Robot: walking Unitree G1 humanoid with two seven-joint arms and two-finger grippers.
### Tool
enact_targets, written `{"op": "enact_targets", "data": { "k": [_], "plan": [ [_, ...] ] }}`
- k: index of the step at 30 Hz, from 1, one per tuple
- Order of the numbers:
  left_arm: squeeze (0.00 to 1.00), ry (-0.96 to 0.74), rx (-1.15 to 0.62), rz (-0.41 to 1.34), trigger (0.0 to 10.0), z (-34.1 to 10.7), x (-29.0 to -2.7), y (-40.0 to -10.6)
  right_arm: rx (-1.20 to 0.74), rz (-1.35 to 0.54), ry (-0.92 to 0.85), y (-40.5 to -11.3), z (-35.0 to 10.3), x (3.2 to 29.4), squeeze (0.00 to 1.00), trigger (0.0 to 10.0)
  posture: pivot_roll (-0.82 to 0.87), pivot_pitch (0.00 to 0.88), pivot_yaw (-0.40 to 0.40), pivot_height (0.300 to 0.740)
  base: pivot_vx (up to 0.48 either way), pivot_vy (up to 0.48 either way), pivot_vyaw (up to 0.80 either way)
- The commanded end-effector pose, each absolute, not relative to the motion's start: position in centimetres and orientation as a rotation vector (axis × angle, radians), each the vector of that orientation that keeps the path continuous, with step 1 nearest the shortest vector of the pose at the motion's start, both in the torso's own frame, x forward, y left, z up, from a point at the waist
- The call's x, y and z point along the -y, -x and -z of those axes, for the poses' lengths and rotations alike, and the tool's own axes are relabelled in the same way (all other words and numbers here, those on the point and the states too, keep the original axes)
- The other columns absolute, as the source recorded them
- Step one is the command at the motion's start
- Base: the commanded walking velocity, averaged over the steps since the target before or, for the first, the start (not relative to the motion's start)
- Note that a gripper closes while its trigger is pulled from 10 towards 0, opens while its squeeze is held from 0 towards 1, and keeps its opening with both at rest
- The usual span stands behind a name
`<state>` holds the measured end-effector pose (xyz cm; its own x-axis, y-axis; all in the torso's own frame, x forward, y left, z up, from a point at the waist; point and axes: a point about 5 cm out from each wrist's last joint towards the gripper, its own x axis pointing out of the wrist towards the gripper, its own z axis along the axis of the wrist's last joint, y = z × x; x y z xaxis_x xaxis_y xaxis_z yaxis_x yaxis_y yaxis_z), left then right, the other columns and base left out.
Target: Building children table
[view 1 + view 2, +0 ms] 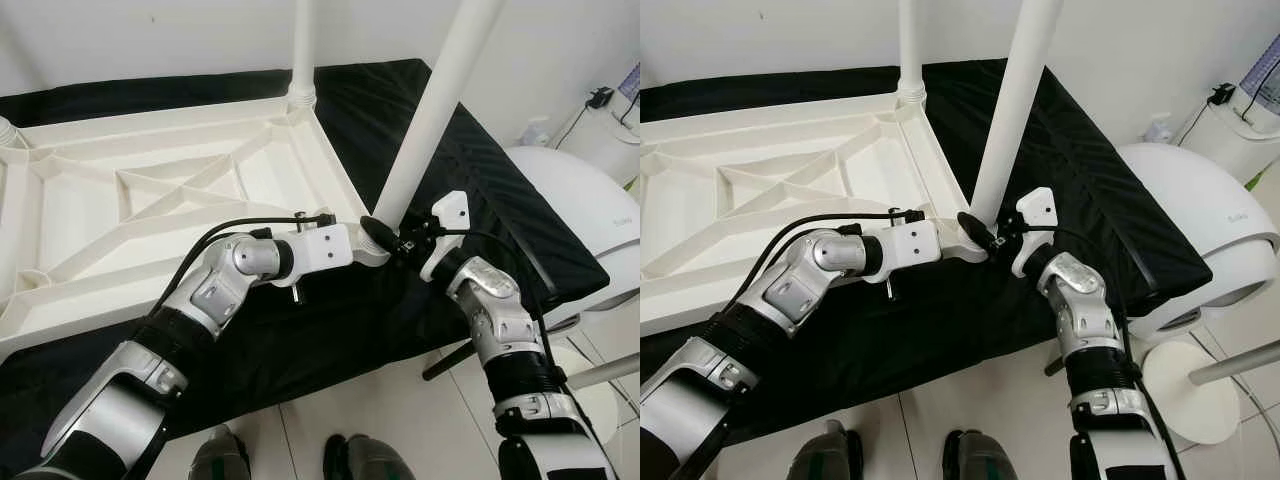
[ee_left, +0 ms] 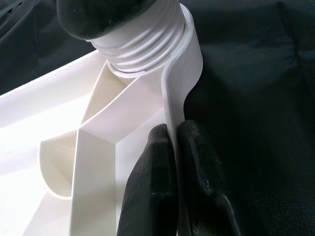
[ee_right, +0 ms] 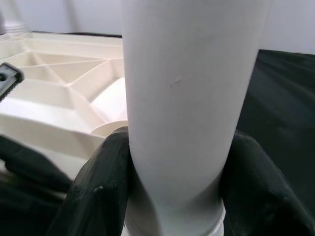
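Note:
A white plastic tabletop lies upside down on a black cloth, ribs facing up. One white leg stands in its far corner socket. A second white leg leans up from the near right corner socket. My right gripper is shut on this leg near its base, black fingers on both sides of the tube. My left gripper is shut on the tabletop's thin rim just beside that socket, one finger on each side of the wall.
The black cloth covers a low bed or bench. A white rounded appliance stands at the right. A white pole with a round base stands on the tiled floor at the right. My feet show near the bottom edge.

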<state>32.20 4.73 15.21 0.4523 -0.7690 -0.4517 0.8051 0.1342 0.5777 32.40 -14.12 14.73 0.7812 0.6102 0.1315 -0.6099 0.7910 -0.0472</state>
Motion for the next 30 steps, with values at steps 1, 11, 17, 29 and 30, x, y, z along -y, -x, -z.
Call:
{"op": "enact_targets", "data": {
  "k": [1, 11, 17, 29, 30],
  "plan": [
    [0.00, -0.909, -0.040, 1.242, 10.0, -14.8, -3.6, -31.2, 0.133, -0.610, -0.040, -32.1, -14.4, 12.6, 0.00, 10.0, -0.01, 0.066, -0.048, 0.740, 0.000, 0.000, 0.00],
    [0.00, -0.908, -0.041, 1.252, 10.0, -14.6, -3.5, -30.9, 0.118, -0.365, -0.172, -31.7, -14.4, 10.6, 0.00, 10.0, -0.01, 0.055, -0.054, 0.740, 0.000, 0.000, 0.00],
    [0.00, -0.908, -0.042, 1.250, 10.0, -14.5, -3.5, -30.9, 0.073, -0.180, -0.173, -32.0, -13.6, 11.1, 0.00, 10.0, 0.00, 0.051, -0.057, 0.740, 0.000, 0.000, 0.00],
    [0.00, -0.910, -0.044, 1.252, 10.0, -14.4, -3.5, -30.8, 0.022, -0.041, -0.184, -31.3, -12.9, 10.3, 0.00, 10.0, 0.00, 0.050, -0.060, 0.740, 0.000, 0.000, 0.00],
    [0.00, -0.910, -0.044, 1.252, 10.0, -14.4, -3.5, -30.8, 0.022, -0.041, -0.184, -31.3, -12.9, 10.3, 0.00, 10.0, 0.00, 0.050, -0.060, 0.740, 0.000, 0.000, 0.00]
  ]
}}
